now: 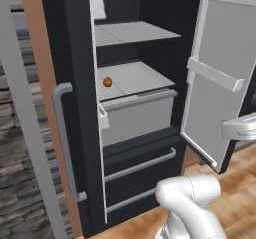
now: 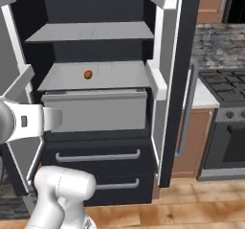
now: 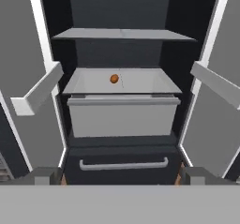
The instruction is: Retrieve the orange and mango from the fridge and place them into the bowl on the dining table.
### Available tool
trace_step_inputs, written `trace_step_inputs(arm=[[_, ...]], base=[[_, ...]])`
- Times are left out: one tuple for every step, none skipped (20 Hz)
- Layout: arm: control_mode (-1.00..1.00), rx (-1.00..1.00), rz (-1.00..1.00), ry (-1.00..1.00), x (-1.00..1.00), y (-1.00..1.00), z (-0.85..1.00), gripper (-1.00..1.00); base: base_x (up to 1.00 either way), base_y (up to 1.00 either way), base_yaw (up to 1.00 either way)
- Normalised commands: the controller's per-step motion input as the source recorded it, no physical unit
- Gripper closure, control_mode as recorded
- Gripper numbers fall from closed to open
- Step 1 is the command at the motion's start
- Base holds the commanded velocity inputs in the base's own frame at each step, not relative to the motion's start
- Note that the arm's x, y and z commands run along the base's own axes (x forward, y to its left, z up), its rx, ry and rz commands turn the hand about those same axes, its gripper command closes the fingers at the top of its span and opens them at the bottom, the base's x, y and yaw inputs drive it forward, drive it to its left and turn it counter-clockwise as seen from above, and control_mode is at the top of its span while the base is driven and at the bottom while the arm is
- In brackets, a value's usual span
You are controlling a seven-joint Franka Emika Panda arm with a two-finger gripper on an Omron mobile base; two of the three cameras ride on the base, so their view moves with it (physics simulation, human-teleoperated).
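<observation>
In front of me the fridge (image 3: 122, 45) stands with both doors swung wide, so I can see right in. The orange (image 3: 114, 78) sits alone on the middle grey shelf (image 3: 145, 82), just above the pale drawer (image 3: 123, 117). I cannot see the mango. My claw (image 3: 121, 177) is spread wide and holds nothing, well back from the fruit. I think I must reach in for the orange first.

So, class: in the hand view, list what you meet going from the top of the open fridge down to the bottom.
Upper shelf → orange on the lower shelf → grey drawer → dark drawer with the bar handle.
</observation>
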Motion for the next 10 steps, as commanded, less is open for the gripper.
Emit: trace_step_inputs(arm=[[1.0, 0.0, 0.0, 0.0, 0.0, 0.0, 0.0, -1.0], [1.0, 0.0, 0.0, 0.0, 0.0, 0.0, 0.0, -1.0], [1.0, 0.0, 0.0, 0.0, 0.0, 0.0, 0.0, -1.0], [1.0, 0.0, 0.0, 0.0, 0.0, 0.0, 0.0, -1.0], [1.0, 0.0, 0.0, 0.0, 0.0, 0.0, 0.0, -1.0], [1.0, 0.0, 0.0, 0.0, 0.0, 0.0, 0.0, -1.0], [1.0, 0.0, 0.0, 0.0, 0.0, 0.0, 0.0, -1.0], [1.0, 0.0, 0.0, 0.0, 0.0, 0.0, 0.0, -1.0], [1.0, 0.0, 0.0, 0.0, 0.0, 0.0, 0.0, -1.0], [1.0, 0.0, 0.0, 0.0, 0.0, 0.0, 0.0, -1.0]], base=[[0.52, -0.28, 0.28], [0.51, -0.29, 0.28], [0.51, -0.3, 0.28], [0.5, -0.31, 0.28], [0.51, -0.32, 0.28], [0.49, -0.32, 0.28], [0.47, -0.33, 0.28], [0.45, -0.33, 0.28], [0.44, -0.31, 0.28], [0.44, -0.29, 0.27]])
